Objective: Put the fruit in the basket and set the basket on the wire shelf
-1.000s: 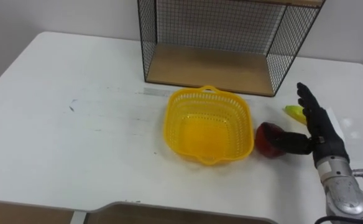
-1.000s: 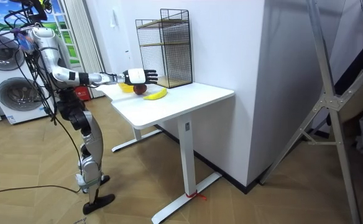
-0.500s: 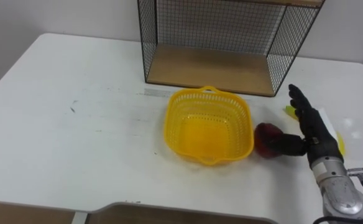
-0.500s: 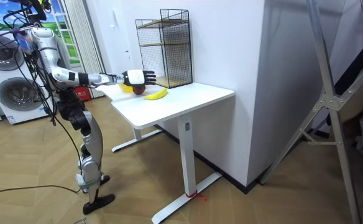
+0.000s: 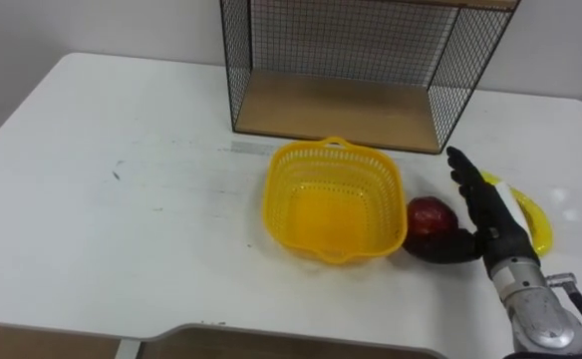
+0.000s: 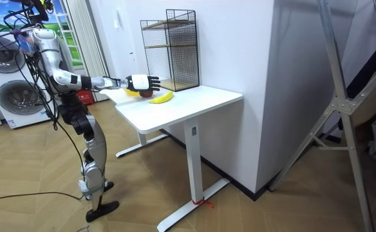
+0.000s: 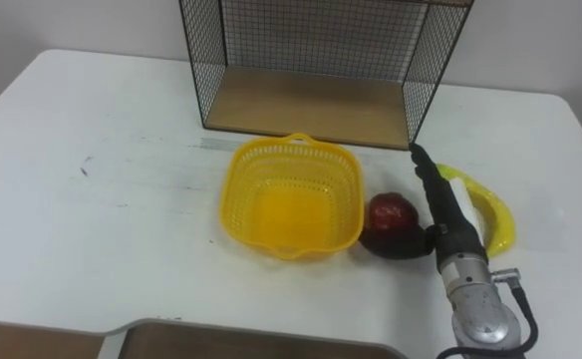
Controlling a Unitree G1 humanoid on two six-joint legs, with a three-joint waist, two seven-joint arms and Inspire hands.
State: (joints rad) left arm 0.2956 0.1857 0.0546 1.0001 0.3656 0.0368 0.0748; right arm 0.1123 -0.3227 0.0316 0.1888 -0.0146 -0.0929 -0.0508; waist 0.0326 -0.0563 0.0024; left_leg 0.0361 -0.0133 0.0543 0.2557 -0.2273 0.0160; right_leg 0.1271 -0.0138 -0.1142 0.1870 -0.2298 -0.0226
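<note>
Nothing of the job looks done yet. The yellow basket (image 5: pixel 281 214) sits empty on the white table (image 5: pixel 122 229), in front of the wire shelf (image 5: pixel 336 110). The red apple (image 5: pixel 429 215) lies just beside the basket, and the banana (image 5: pixel 532 217) lies further right. The right hand (image 5: pixel 488 221) is next to the apple, fingers straight, thumb low by its near side, not gripping. Both fruits must go in, then the basket goes on the shelf. No words can be read anywhere.
</note>
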